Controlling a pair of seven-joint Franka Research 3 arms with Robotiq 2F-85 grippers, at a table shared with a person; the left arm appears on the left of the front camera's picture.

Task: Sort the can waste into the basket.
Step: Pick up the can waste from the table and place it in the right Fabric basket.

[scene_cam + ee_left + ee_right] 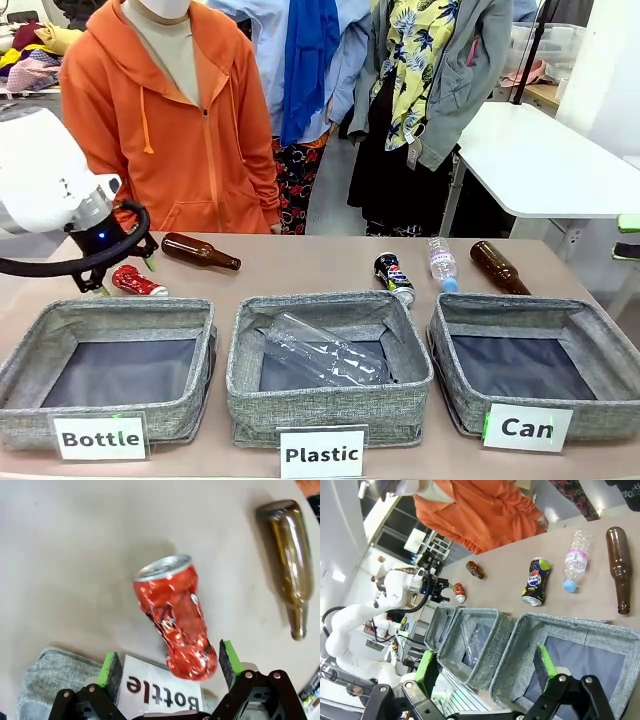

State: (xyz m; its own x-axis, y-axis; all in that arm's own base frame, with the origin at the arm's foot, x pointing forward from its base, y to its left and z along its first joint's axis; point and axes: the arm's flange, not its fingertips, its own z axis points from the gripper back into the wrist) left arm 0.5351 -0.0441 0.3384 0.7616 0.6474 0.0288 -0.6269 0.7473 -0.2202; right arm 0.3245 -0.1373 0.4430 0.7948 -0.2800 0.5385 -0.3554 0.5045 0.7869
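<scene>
At the table's left end, behind the bin labelled "Bottle" point(120, 312): the crushed red can point(137, 282) on its side on the tabletop, dented lower end between the pads of the left gripper point(125, 277).

Likely trouble here: closing on a crumpled, shiny, tapering end and squirting it out sideways, or nudging it into a roll toward the brown bottle point(200, 252) nearby. Afterwards, a long carry rightward over the "Plastic" bin point(330, 303) with its clear bottle point(325, 352); risk of a drop into the wrong bin from a shallow pinch.

Right of middle, the dark printed can point(394, 277) lying just behind that bin's far right corner, near a small water bottle point(441, 264) and a second brown bottle point(497, 267). Danger of knocking those two in any reach for it.

At the right end, the "Can" basket point(520, 305), only a bare dark liner visible inside, neither can in it yet.

Left gripper point(170, 657), seen from its wrist: jaws spread to the full, straddling the red can point(175, 620), one pad close against the metal, the other well clear; actual contact impossible to tell, nothing gripped.

Right gripper point(485, 659): likewise wide apart, gripping nothing, poised above the basket point(580, 630) near its edge.
</scene>
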